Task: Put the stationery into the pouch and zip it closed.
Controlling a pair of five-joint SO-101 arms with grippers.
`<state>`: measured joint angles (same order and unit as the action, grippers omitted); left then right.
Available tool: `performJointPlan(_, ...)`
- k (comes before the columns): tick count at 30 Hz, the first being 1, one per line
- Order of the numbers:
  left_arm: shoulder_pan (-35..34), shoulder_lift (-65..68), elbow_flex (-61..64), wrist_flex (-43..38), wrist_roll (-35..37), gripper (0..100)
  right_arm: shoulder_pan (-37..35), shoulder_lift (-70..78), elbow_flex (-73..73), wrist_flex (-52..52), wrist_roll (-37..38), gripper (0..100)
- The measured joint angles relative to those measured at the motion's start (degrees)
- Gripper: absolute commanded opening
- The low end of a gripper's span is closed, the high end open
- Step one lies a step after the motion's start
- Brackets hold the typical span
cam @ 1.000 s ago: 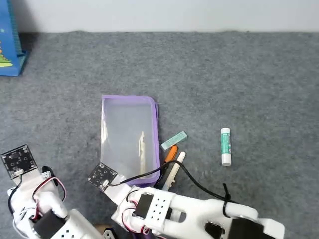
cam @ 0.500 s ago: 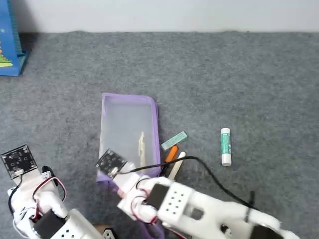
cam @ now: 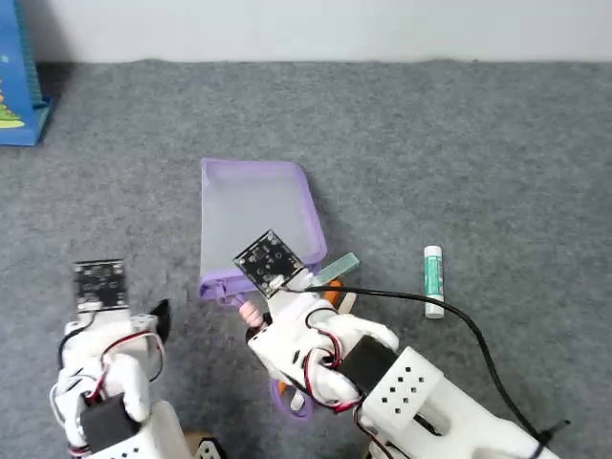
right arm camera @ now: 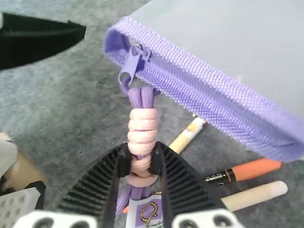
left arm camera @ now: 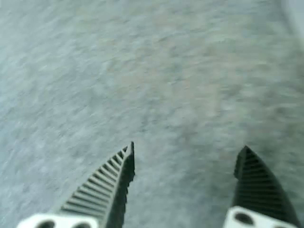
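Right gripper [right arm camera: 141, 153] is clamped on the pink cord pull [right arm camera: 141, 130], and in the last second it has dragged the purple pouch [cam: 256, 206] away from the arms and skewed it. The zip looks closed with pens [right arm camera: 251, 170] and glue stick [cam: 433, 280] outside, so it likely needs reopening. The pouch's long axis runs toward the far wall. Left gripper [left arm camera: 187, 156] hangs spread apart.

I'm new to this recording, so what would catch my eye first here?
The right gripper is shut on the pink beaded pull cord of the translucent purple zip pouch, mid-table. An orange marker and a cream pen lie outside beside the pouch's edge, and a green-and-white glue stick lies apart on the grey carpet.
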<state>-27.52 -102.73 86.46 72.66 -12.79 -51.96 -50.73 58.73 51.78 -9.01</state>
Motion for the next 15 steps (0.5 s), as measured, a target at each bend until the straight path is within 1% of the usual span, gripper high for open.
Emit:
performJointPlan(8, 13.9, -0.1, -0.2, 0.4, 2.6, 33, 0.6, 0.0, 0.0, 0.1, 0.0, 0.8)
performJointPlan(11, 16.3, -0.1, -2.1, 0.4, 4.3, 33, 0.6, 0.0, 0.0, 0.1, 0.0, 0.8)
performJointPlan(15, 17.0, -0.1, -4.3, 0.4, 5.0, 33, 0.6, 0.0, 0.0, 0.1, 0.0, 0.8)
